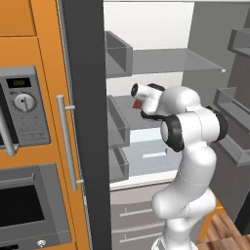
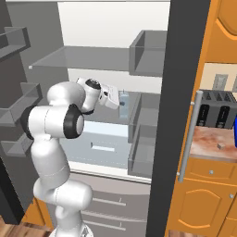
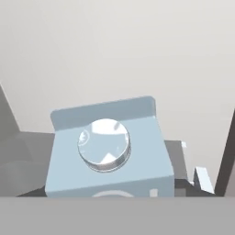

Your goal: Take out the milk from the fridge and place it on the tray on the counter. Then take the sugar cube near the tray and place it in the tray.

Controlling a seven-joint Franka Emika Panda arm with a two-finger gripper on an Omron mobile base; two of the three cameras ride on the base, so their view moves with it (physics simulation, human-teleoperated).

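Milk (image 3: 110, 156) sits right under my gripper (image 2: 121, 102); the hand view has its round cap and gabled ridge close up. I cannot tell whether the jaws grip it. From the right base view, fridge (image 2: 139, 60) door bins crowd beside it. Beyond stand toaster (image 2: 216, 110) and sugar cube (image 2: 221, 146).
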